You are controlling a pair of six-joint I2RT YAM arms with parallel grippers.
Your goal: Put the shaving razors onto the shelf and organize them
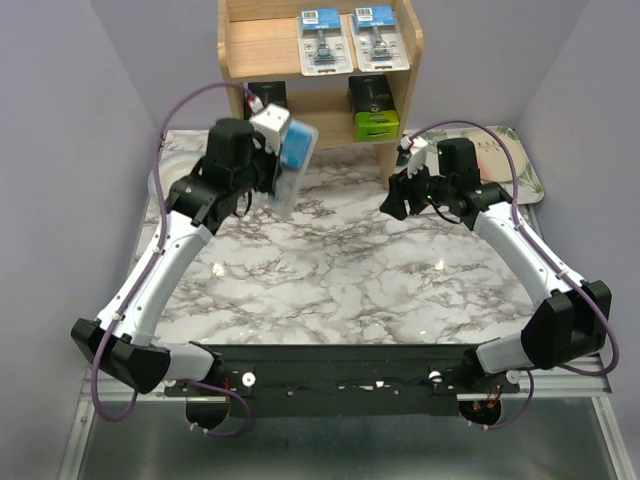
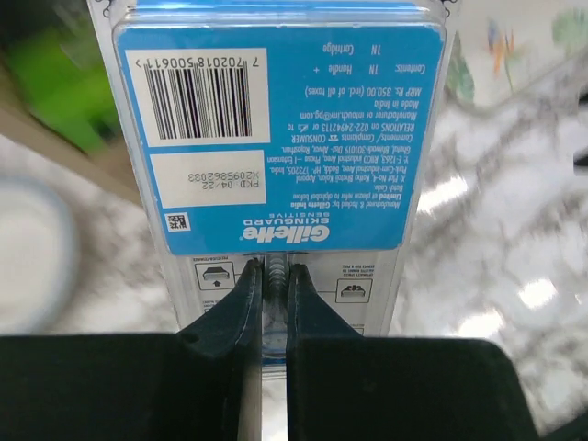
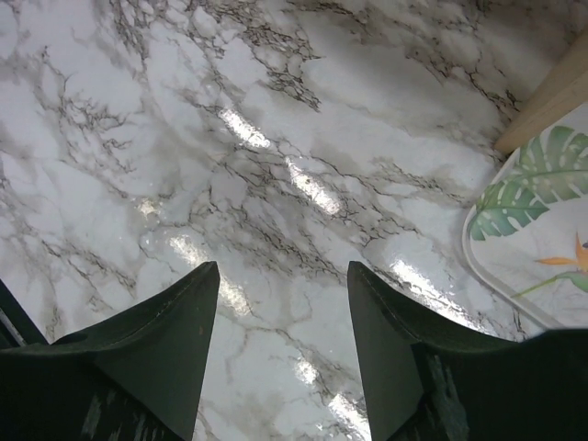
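Observation:
The wooden shelf [image 1: 250,48] stands at the back. Two blister razor packs [image 1: 322,42] [image 1: 378,39] lie on its top tier. Two black boxes with green ends [image 1: 374,108] [image 1: 268,95] sit on the lower tier, the left one partly hidden behind my left arm. My left gripper [image 1: 278,172] is shut on a third blister pack [image 1: 296,160], held in the air in front of the shelf's lower left. In the left wrist view its blue card [image 2: 276,129] fills the upper middle of the frame and the fingers [image 2: 241,303] pinch its lower edge. My right gripper [image 1: 396,198] is open and empty over the marble, also in the right wrist view [image 3: 283,285].
A floral tray [image 1: 515,160] lies at the back right beside the shelf; its rim shows in the right wrist view [image 3: 496,266]. A white round dish [image 1: 165,185] sits at the left under my left arm. The marble tabletop [image 1: 340,270] spreads between the arms.

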